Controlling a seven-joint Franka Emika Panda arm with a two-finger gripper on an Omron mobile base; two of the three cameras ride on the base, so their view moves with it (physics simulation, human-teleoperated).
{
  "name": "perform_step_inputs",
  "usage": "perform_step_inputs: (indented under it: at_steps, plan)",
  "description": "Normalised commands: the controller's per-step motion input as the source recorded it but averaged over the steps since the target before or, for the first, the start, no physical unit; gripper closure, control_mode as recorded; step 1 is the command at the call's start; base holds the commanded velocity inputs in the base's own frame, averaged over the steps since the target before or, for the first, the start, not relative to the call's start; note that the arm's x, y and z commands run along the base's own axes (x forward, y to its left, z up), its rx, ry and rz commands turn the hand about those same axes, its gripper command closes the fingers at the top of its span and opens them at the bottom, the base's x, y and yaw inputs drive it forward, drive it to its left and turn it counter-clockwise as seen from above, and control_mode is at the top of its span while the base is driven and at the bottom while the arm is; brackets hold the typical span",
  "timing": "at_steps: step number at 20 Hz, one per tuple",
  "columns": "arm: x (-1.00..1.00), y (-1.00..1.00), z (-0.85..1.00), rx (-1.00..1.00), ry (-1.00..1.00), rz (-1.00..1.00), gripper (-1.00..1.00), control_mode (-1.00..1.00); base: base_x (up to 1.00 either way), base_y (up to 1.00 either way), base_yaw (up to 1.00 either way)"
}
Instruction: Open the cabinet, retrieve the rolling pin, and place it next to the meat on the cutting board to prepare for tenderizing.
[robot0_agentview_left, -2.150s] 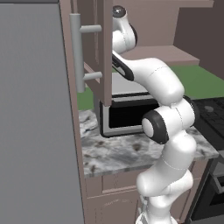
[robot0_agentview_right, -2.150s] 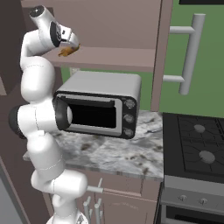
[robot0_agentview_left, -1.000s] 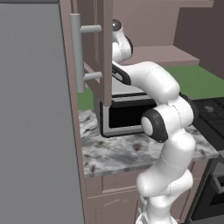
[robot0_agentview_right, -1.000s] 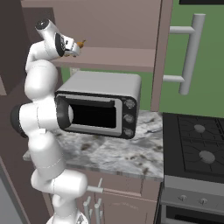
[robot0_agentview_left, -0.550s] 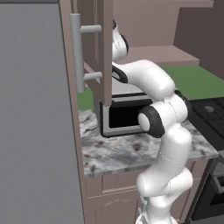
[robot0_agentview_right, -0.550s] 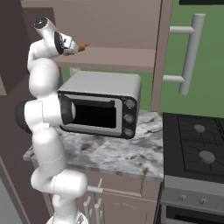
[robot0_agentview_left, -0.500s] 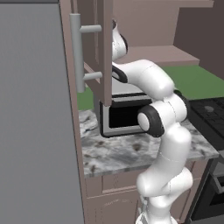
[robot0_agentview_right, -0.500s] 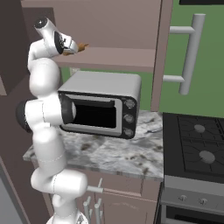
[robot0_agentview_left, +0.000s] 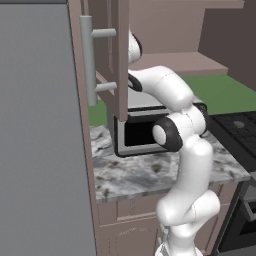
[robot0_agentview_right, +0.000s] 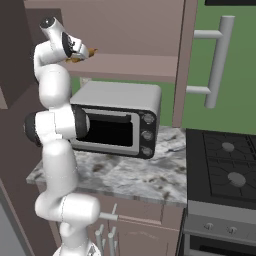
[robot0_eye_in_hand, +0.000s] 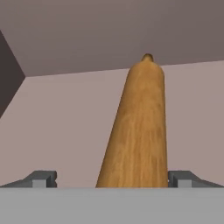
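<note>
- We see that the white robot arm's two-finger gripper (robot0_agentview_right: 86, 53) has pushed further into the open mauve-brown wall cabinet (robot0_agentview_right: 127, 67), reaching from the front of its shelf to deeper over it.
- In the right base view, the light orange-brown wooden rolling pin (robot0_eye_in_hand: 139, 131) has gone from plainly showing beside the hand to mostly hidden behind it.
- The arm's elbow has swung closer to the silver toaster oven (robot0_agentview_right: 120, 118).
</note>
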Motion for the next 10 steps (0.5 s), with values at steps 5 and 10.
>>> perform_step_inputs:
  at_steps: [5, 10]
  plan:
    - [0.07, 0.09, -0.22, 0.00, 0.09, 0.00, 1.00, -1.00, 0.00, 0.00, 0.00]
    - [0.13, 0.03, -0.21, 0.00, 0.02, 0.00, 1.00, -1.00, 0.00, 0.00, 0.00]
